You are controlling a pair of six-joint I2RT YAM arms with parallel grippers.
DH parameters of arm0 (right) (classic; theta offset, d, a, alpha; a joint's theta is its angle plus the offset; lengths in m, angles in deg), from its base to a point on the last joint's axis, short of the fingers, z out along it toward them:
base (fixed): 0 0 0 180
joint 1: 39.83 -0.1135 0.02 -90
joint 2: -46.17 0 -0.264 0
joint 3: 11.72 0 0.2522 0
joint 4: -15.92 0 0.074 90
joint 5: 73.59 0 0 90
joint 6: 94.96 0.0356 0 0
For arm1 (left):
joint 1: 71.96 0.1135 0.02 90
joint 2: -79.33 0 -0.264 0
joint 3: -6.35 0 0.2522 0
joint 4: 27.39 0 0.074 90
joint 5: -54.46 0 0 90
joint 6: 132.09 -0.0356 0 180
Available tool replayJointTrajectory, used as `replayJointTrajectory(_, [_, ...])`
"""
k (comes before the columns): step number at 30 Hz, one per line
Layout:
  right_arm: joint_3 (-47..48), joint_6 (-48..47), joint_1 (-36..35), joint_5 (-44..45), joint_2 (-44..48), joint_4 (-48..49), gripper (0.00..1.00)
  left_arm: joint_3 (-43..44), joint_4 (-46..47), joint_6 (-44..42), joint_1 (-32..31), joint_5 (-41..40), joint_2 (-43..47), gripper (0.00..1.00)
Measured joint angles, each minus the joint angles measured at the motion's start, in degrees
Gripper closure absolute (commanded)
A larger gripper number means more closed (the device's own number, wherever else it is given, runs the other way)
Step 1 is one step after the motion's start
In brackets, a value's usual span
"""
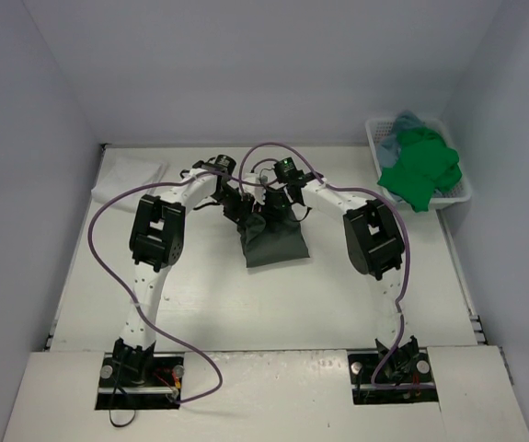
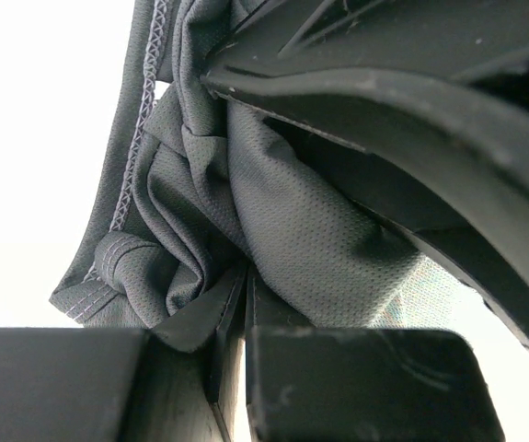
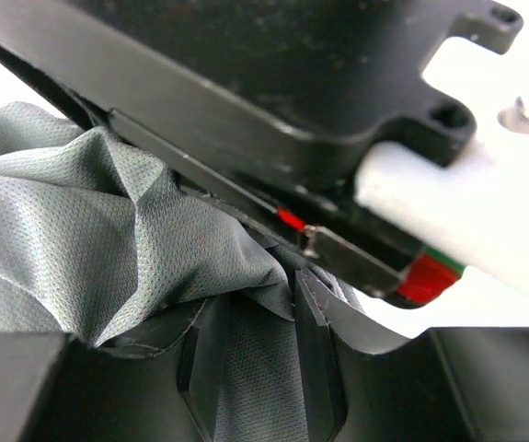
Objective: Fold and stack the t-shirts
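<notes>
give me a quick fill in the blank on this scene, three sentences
The left gripper is ____ on the dark grey t-shirt.
In the white basket, the ____ t-shirt lies on top of the teal-blue t-shirt.
The basket stands at the table's far ____ corner.
Missing: shut; green; right.

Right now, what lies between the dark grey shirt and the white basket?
In the top view, only the right arm spans that stretch; the table beneath it, from dark grey shirt to basket, is bare.

White table (image 1: 246,308), dk grey tee (image 1: 275,247) ctr, white tee (image 1: 131,175) far-left, basket (image 1: 375,138) far-right
</notes>
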Motion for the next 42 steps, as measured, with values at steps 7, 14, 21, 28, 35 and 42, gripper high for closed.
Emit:
replayJointTrajectory(7, [-1.6, 3.6, 0.0, 0.9, 0.0, 4.7, 0.68, 0.7, -0.9, -0.1, 2.0, -0.8, 0.1, 0.85])
replayJointTrajectory(14, [-3.0, 7.5, 0.1, 3.2, 0.4, 8.6, 0.68, 2.9, -3.7, 0.1, 8.9, -3.1, 2.1, 0.72])
replayJointTrajectory(21, [-4.6, 10.2, 0.4, 6.0, 1.9, 9.4, 0.68, 2.9, -4.7, 0.1, 13.0, -4.2, 9.6, 0.72])
replayJointTrajectory(28, [-5.4, 13.4, 0.8, 8.1, 5.9, 9.4, 0.67, 0.5, -5.0, 1.0, 11.1, -3.1, 16.0, 0.74])
replayJointTrajectory(35, [-7.0, 15.9, 0.9, 9.6, 13.5, 9.6, 0.7, -3.3, -5.3, 1.8, 8.0, -3.1, 17.1, 0.8])
replayJointTrajectory(42, [-12.4, 16.9, 1.2, 9.2, 19.2, 9.4, 1.0, -6.6, -5.1, 2.4, 3.6, -3.0, 18.3, 0.87])
